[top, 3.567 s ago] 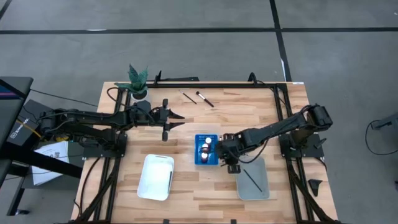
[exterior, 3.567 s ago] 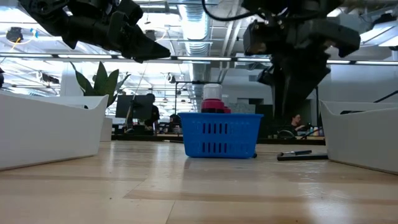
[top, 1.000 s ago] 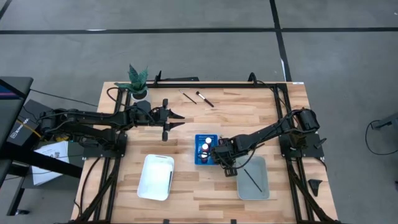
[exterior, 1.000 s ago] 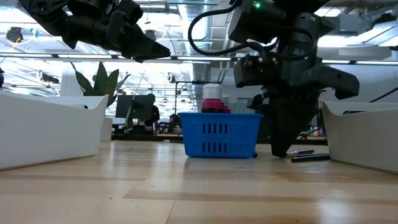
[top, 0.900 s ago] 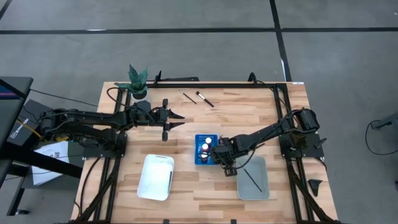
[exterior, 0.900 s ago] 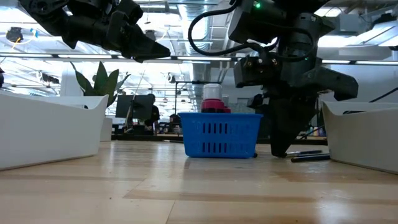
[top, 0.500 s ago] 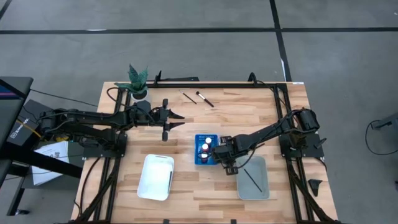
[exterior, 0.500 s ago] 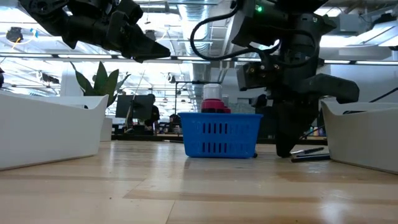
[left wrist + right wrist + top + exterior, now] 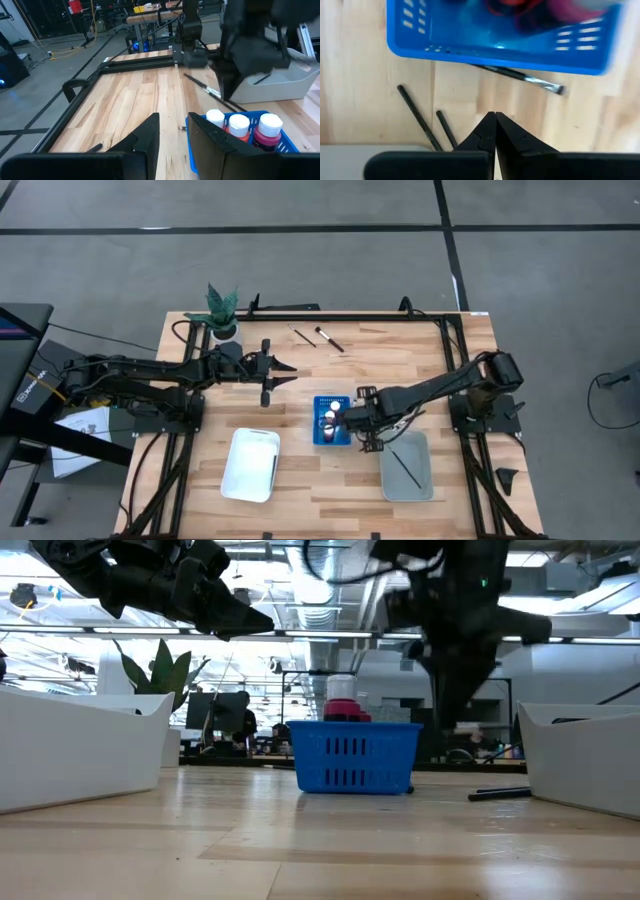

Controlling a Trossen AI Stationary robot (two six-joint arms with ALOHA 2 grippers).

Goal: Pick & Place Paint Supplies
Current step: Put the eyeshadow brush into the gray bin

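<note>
Right wrist view: right gripper [image 9: 494, 122] fingers pressed together, holding nothing, above the table [image 9: 400, 370] beside the blue rack [image 9: 331, 421]. A brush [image 9: 520, 76] lies against the rack's wall; bottles [image 9: 239, 125] stand inside it. Left gripper [image 9: 283, 372] hangs over the table's left-middle, fingers slightly apart, holding nothing.

Three small paint bottles [image 9: 240, 128] stand upright, close together in a row, two with white caps over red bodies and one darker magenta one with a white cap, just beyond the left fingers [image 9: 150, 135]. A thin dark brush with a pale tip [image 9: 520, 76] lies flat ahead of the right fingers' [image 9: 492, 132] closed tips. Two dark brush handles [image 9: 417, 117] lie flat on the wood beside those tips, apart from them
</note>
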